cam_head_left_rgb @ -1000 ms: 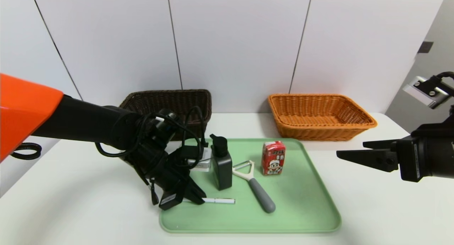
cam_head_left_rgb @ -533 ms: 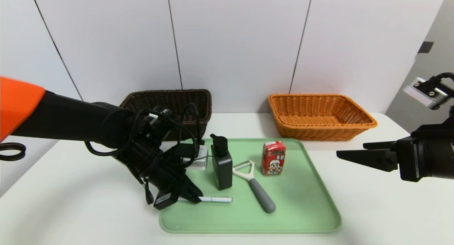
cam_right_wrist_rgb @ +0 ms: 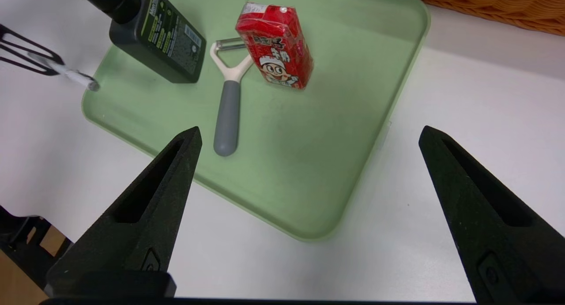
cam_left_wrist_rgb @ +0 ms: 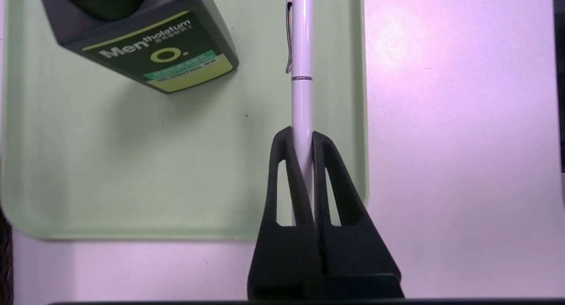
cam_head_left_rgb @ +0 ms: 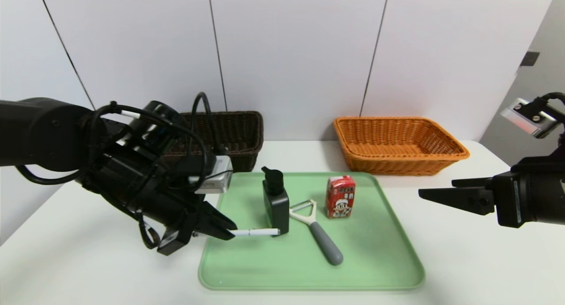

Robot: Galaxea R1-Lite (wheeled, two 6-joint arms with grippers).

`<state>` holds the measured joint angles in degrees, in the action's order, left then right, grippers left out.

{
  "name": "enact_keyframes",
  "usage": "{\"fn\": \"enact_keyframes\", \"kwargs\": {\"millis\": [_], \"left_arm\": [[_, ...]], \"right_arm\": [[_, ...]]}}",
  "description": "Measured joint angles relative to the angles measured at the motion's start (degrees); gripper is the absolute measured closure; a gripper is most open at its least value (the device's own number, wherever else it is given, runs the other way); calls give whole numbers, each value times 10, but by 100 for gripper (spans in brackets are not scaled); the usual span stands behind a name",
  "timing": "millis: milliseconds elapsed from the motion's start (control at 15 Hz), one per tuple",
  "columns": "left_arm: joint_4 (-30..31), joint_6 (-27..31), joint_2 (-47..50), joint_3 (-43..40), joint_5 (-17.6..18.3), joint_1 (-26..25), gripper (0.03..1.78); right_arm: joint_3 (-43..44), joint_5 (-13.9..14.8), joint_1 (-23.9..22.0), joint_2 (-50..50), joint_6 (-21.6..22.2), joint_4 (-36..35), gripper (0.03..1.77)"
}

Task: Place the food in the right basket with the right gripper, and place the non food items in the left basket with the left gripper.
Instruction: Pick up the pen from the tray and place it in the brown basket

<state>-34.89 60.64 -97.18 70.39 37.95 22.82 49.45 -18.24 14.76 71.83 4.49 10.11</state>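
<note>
My left gripper [cam_head_left_rgb: 225,233] [cam_left_wrist_rgb: 302,136] is shut on the middle of the slim white pen [cam_head_left_rgb: 256,232] [cam_left_wrist_rgb: 302,53], which hangs level above the left part of the green tray [cam_head_left_rgb: 375,252]. On the tray stand the black pump bottle [cam_head_left_rgb: 276,203] [cam_right_wrist_rgb: 154,29] and the red drink carton [cam_head_left_rgb: 340,196] [cam_right_wrist_rgb: 276,44]. Between them lies the white peeler with a grey handle [cam_head_left_rgb: 318,234] [cam_right_wrist_rgb: 227,106]. The dark brown basket [cam_head_left_rgb: 238,130] sits back left, the orange basket [cam_head_left_rgb: 397,144] back right. My right gripper [cam_head_left_rgb: 423,193] [cam_right_wrist_rgb: 309,135] hovers open off the tray's right side.
The tray lies on a white table [cam_head_left_rgb: 476,261] against a white panelled wall. The left arm's looping black cable [cam_head_left_rgb: 150,119] partly hides the brown basket. Bare tabletop lies on both sides of the tray.
My left gripper has lifted the pen off the tray and drawn back to the left and upward. The right arm has stayed still.
</note>
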Motion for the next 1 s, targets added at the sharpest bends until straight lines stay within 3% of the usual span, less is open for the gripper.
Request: {"fn": "enact_keyframes", "kwargs": {"millis": [200, 467, 733, 1000], "left_arm": [[-10, -3, 54, 7, 16, -43, 175], [10, -23, 73, 83, 23, -127, 175], [50, -94, 10, 203, 24, -178, 175], [63, -113, -103, 326, 20, -213, 175]], "right_arm": [[-2, 1, 0, 0, 0, 0, 10], [-1, 1, 0, -1, 0, 0, 10], [-1, 1, 1, -1, 1, 1, 10], [-14, 2, -1, -3, 1, 1, 10]]}}
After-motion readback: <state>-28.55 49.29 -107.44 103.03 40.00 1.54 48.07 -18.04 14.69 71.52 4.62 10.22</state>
